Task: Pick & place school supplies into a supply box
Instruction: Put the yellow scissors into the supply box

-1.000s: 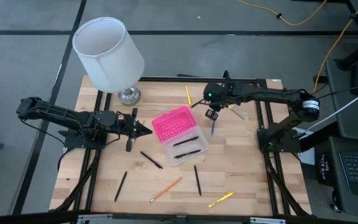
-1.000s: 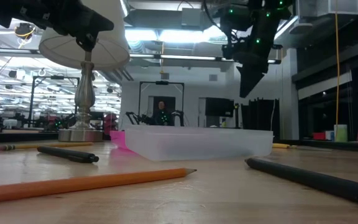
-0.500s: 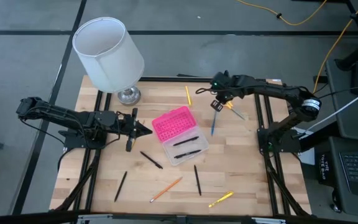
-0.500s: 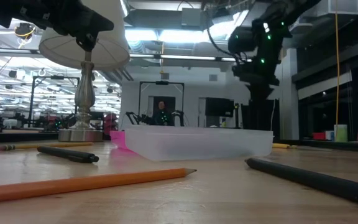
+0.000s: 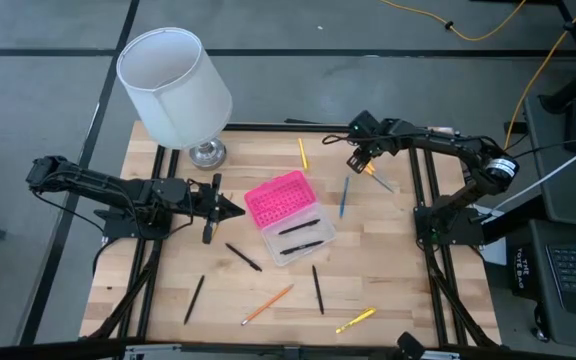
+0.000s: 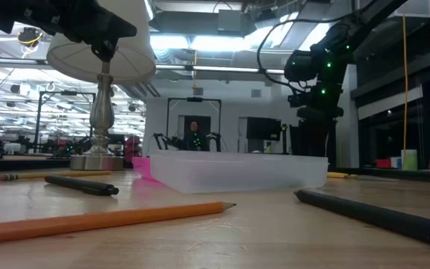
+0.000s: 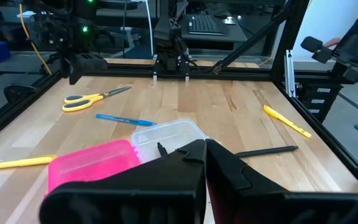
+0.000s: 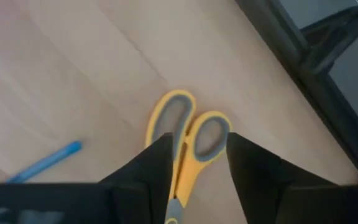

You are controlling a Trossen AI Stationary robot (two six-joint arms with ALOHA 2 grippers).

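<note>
Scissors (image 8: 182, 140) with yellow handles lie flat on the wood at upper right of the high view, directly under the right gripper (image 8: 194, 165), whose fingers are parted astride the handles. They look light, stiff and slick; pinching across the handle neck seems safest.

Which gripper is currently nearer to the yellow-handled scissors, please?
The right. The right gripper hangs directly over the scissors, fingers open either side of the handles. The left gripper waits across the table, beyond the supply box, fingers shut.
</note>
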